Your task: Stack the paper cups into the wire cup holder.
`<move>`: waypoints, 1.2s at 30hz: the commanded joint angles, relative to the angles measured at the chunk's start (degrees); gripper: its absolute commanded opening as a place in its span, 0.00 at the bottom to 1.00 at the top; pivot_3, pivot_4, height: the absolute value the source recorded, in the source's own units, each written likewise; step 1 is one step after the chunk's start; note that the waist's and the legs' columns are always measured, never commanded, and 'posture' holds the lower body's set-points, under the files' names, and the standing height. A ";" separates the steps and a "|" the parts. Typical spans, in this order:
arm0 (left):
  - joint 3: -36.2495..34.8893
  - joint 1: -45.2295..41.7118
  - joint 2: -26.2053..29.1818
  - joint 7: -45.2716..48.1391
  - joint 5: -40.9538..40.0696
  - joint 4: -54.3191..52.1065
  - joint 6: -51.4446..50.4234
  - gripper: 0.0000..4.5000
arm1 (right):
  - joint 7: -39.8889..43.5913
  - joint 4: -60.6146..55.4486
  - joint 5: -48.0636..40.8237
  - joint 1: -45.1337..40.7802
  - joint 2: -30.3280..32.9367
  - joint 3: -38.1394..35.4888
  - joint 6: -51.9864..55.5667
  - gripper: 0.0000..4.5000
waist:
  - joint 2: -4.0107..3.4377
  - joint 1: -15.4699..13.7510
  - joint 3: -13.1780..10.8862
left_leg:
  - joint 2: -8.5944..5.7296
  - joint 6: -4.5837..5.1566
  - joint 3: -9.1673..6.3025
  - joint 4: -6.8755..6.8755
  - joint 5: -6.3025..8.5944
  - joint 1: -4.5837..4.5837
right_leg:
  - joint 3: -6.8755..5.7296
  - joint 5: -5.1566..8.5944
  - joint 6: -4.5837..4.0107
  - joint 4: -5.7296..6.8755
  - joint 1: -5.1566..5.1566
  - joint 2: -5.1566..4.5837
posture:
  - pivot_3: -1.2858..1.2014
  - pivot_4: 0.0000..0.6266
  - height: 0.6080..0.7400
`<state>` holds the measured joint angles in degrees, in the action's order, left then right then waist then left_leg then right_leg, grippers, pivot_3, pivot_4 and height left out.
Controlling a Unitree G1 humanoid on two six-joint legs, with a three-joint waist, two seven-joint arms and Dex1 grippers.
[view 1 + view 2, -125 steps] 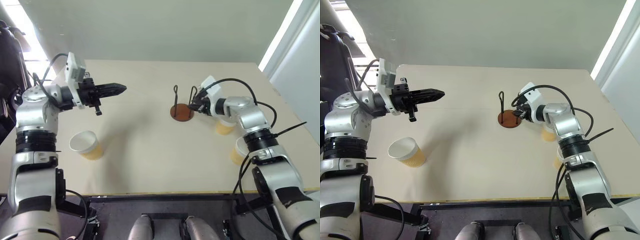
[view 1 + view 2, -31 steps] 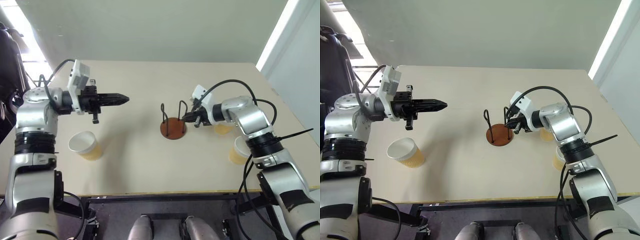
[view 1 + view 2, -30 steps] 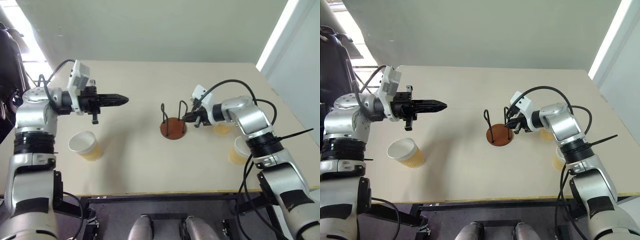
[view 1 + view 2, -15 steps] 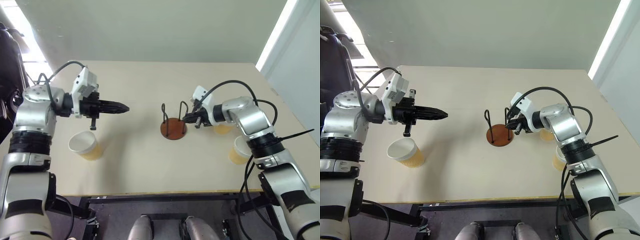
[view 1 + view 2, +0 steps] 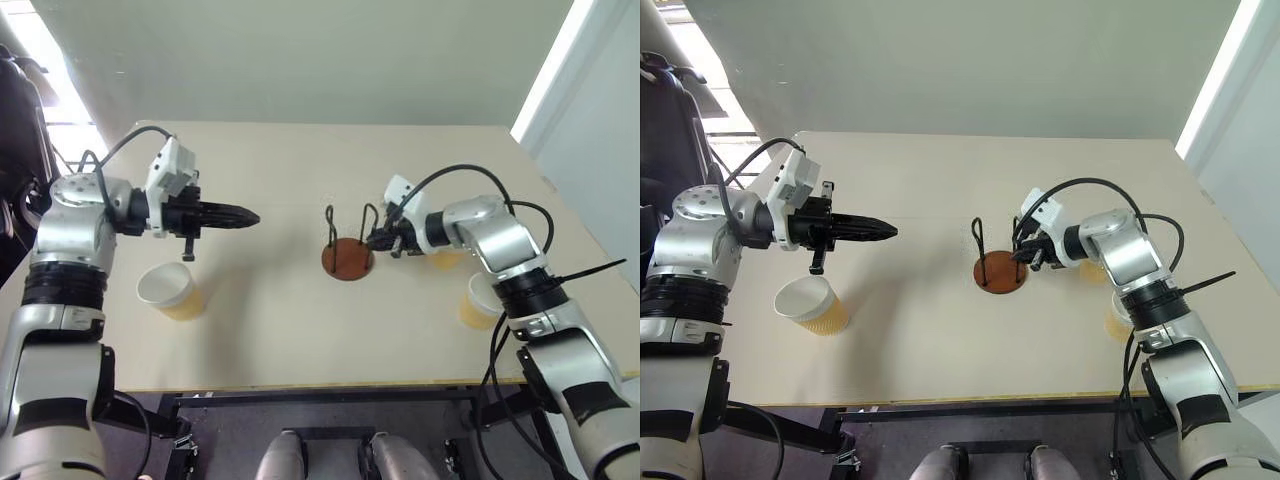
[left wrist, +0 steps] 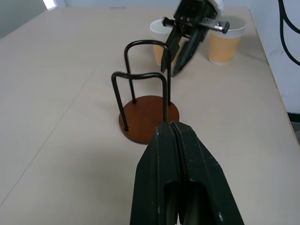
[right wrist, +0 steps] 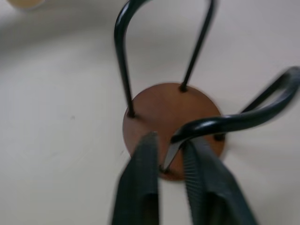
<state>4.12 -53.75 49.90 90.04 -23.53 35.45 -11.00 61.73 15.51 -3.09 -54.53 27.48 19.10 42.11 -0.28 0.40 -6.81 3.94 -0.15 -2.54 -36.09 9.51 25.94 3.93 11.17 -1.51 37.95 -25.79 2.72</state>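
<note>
Two claws: the right claw (image 7: 171,157) straddles a cup holder (image 5: 347,257) wire, parted; the left claw (image 5: 247,215) hovers pressed together.

The two head views look steeply down from above the surface (image 5: 300,330), its far edge and the wall across the top of the frame, an arm at each side. They share almost the whole scene, slightly offset sideways. The left wrist view looks low along its own claw (image 6: 174,136) across the surface at the wire cup holder (image 6: 147,110). The right wrist view sits very close above that same holder's base.
</note>
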 commanded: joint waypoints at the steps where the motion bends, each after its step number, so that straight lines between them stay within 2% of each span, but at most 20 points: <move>1: -1.86 -1.10 0.48 2.46 -0.79 -0.10 1.37 0.00 | -0.10 -0.81 -0.11 -1.14 0.31 -0.42 -0.18 0.47 | 0.00 0.00 0.00 | 0.00 0.00 0.00 0.00 0.00 0.02 | 0.00 0.00 0.00 0.00 -0.02 0.00 | 0.52 0.24 1.00; 3: -1.87 -1.03 0.50 2.46 -0.87 0.04 1.44 0.00 | -0.04 -0.77 -0.20 -1.17 0.42 -0.45 -0.15 0.62 | 0.00 0.00 0.00 | 0.00 0.00 0.01 0.00 0.00 0.02 | 0.00 0.00 0.00 -0.01 0.00 0.00 | 0.52 0.24 1.00; 7: -2.03 -1.09 0.20 2.46 -0.76 -0.08 1.30 0.00 | -0.40 0.20 -0.42 -1.83 1.02 -1.63 -0.15 0.62 | 0.00 0.00 0.00 | 0.00 0.00 0.00 0.00 0.00 0.02 | 0.00 0.00 0.00 -0.01 -0.01 0.00 | 0.52 0.24 1.00; 15: -2.36 -1.65 -1.47 2.17 0.11 -1.29 0.23 0.00 | 0.77 1.82 0.14 -5.08 8.04 -3.59 -2.66 0.62 | 0.00 -0.23 0.00 | 0.00 0.00 0.01 -0.03 0.00 0.04 | 0.02 0.00 0.00 -0.01 0.01 0.00 | 0.52 0.24 1.00; 26: -2.44 -3.41 -3.31 1.96 1.13 0.01 -0.20 0.00 | 5.31 -7.25 -1.43 -4.49 15.70 -3.89 0.67 0.62 | 0.01 -0.23 0.00 | 0.00 0.00 0.02 0.00 0.00 0.01 | 0.01 -0.02 0.10 -0.02 0.05 0.00 | 0.52 0.24 1.00; 30: -2.51 -3.97 -3.56 2.19 1.45 0.91 0.01 0.00 | 9.23 -7.36 0.71 -4.65 21.08 -2.30 -3.27 0.62 | 0.00 -0.47 0.00 | -0.01 0.01 0.03 -0.04 -0.01 0.03 | 0.01 -0.02 0.16 -0.05 0.09 0.00 | 0.52 0.24 1.00; 36: -2.64 -4.31 -3.77 2.36 1.62 1.90 0.60 0.00 | 10.58 -4.32 4.31 -3.95 23.30 -0.45 -8.83 0.62 | 0.01 -0.50 0.00 | 0.00 0.04 0.04 -0.06 -0.02 -0.04 | 0.02 -0.03 0.25 -0.05 0.15 0.00 | 0.52 0.24 1.00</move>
<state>3.21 -56.12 45.82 90.11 -22.05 37.61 -11.26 71.83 11.13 -0.20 -57.78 49.87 18.65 35.64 -0.27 -0.10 -6.81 3.95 -0.09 -2.51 -36.15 9.47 25.89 3.95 11.05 -1.12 37.90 -25.64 2.72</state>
